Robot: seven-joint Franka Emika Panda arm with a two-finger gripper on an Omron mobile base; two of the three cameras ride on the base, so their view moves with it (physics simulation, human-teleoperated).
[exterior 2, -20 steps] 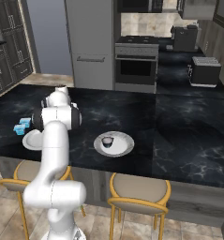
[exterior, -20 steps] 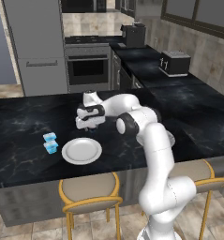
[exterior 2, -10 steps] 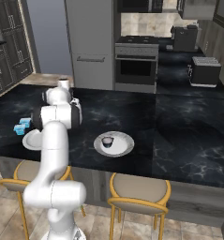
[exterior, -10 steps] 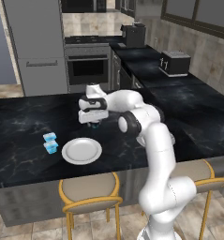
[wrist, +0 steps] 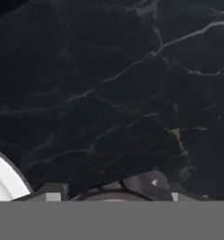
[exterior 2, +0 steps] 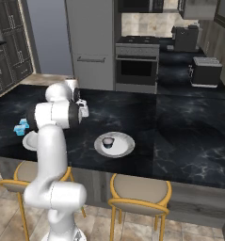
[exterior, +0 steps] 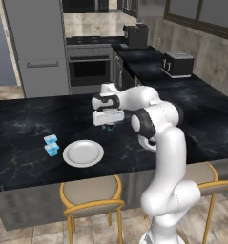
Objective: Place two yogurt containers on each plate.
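The gripper point(exterior: 108, 125) was clamped on a dark round yogurt cup point(exterior: 109, 127) above the counter point(exterior: 20, 119), at 2 o'clock from the empty white plate point(exterior: 83, 153). Two light blue cups point(exterior: 51, 145) stood at 9 o'clock, just beside that plate.

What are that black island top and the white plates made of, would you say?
The counter looks like polished black marble or a stone look-alike: pale veins run through it and it has a soft sheen. The plates look like glazed ceramic, plain white-grey and smooth with a raised rim, though plastic would look the same here.
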